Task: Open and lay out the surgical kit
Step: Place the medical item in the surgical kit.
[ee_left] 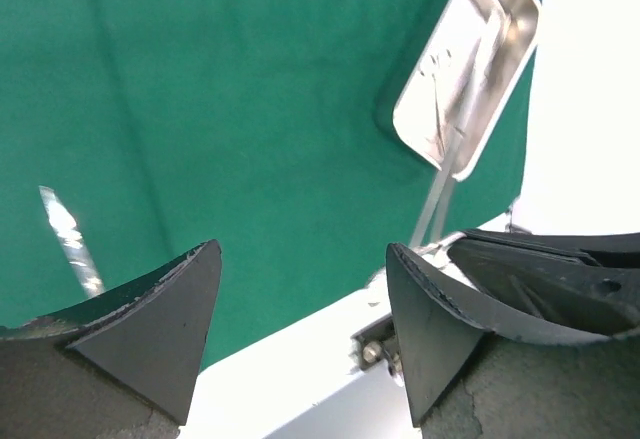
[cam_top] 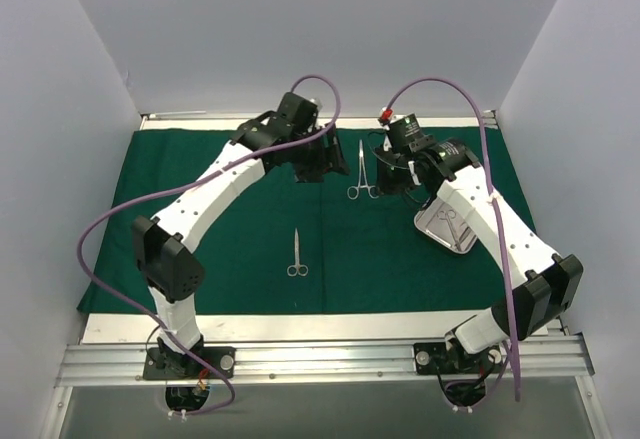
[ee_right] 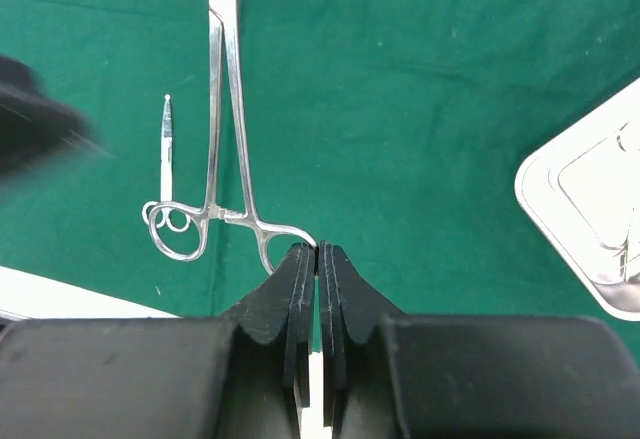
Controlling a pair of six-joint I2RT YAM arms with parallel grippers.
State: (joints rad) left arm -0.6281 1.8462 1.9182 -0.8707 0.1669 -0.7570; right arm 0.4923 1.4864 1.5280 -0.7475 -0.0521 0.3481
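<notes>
The dark green drape [cam_top: 250,209] lies spread flat over the table. Long ring-handled forceps [ee_right: 225,129] are held up above it, tips toward the far edge, also visible from above as the forceps [cam_top: 362,171]. My right gripper [ee_right: 318,247] is shut, pinching one ring of the forceps at its fingertips. Small scissors [cam_top: 297,255] lie alone near the drape's middle. The shiny steel tray [cam_top: 447,224] sits on the right under my right arm, with thin instruments [ee_left: 470,79] inside. My left gripper [ee_left: 302,249] hovers open and empty just left of the forceps, seen from above as the left gripper [cam_top: 328,154].
White walls enclose the table on the left, back and right. An aluminium rail [cam_top: 320,359] carrying both arm bases runs along the near edge. Purple cables [cam_top: 100,229] loop off each arm. The tray [ee_right: 590,229] lies close to the right of my right gripper.
</notes>
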